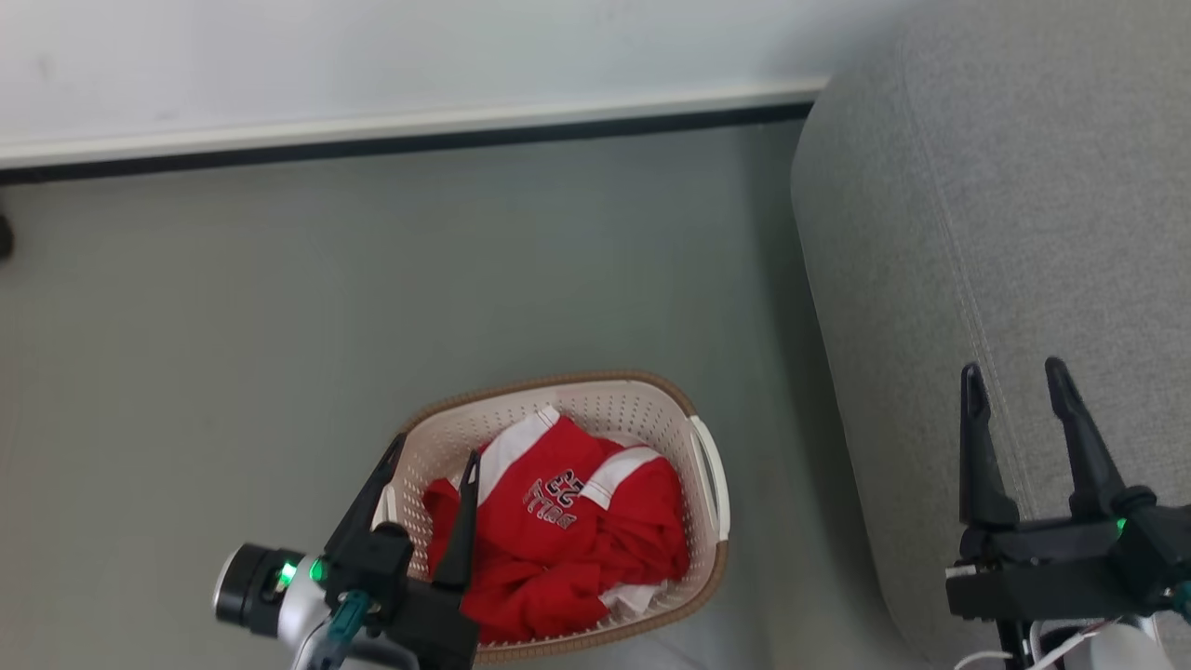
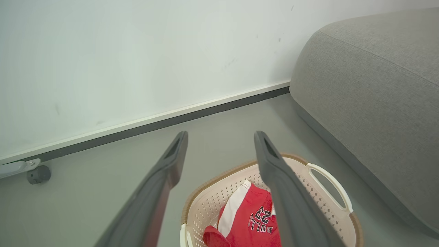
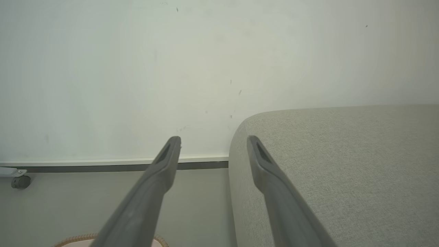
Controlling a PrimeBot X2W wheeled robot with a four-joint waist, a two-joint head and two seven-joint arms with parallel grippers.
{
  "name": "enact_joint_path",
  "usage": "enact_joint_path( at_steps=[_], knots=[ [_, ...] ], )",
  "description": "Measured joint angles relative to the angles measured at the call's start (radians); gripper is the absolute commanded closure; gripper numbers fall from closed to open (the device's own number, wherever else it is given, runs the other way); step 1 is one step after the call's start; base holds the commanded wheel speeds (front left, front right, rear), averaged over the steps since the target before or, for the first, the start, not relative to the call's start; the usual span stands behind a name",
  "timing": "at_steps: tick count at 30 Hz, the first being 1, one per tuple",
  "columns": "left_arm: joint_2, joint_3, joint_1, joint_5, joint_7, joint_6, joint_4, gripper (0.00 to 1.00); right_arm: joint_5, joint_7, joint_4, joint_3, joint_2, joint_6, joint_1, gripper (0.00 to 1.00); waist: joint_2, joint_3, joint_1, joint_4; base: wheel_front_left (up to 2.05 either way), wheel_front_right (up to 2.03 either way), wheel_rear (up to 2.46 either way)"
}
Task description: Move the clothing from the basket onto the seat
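Red clothing (image 1: pixel 568 535) with white panels and dark lettering lies crumpled in the cream basket (image 1: pixel 709 475) on the floor, low in the head view. My left gripper (image 1: pixel 435 451) hovers open above the basket's left rim, nothing between its fingers. Through the left wrist view the clothing (image 2: pixel 255 219) and basket (image 2: pixel 329 187) sit below the open gripper (image 2: pixel 221 137). The grey seat (image 1: pixel 1005 214) rises to the right of the basket. Over the seat's front edge my right gripper (image 1: pixel 1014 372) stands open and empty; the right wrist view shows this gripper (image 3: pixel 213 140) beside the seat (image 3: pixel 343 164).
A white wall (image 1: pixel 372 56) with a pale skirting and dark strip (image 1: pixel 400 140) runs across the far side. Grey floor (image 1: pixel 372 298) spreads between wall, basket and seat. A small dark caster (image 2: pixel 38 174) stands at the wall on the left.
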Motion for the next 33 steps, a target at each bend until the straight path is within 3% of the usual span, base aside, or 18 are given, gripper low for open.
enact_joint_path(
  at_steps=[17,33],
  knots=[
    [-0.019,-0.087,-0.244,0.09,0.063,-0.025,0.259,0.0,-0.001,-0.003,-0.102,-0.03,0.004,0.017,-0.202,0.0,0.0001,0.251,0.0,-0.067,0.0,0.0,0.0],
    [-0.032,-0.138,-0.463,0.118,0.118,-0.044,0.41,0.0,-0.03,-0.003,-0.239,-0.051,-0.008,0.026,-0.328,0.0,0.0001,0.479,0.0,-0.1,0.0,0.0,0.0]
  ],
)
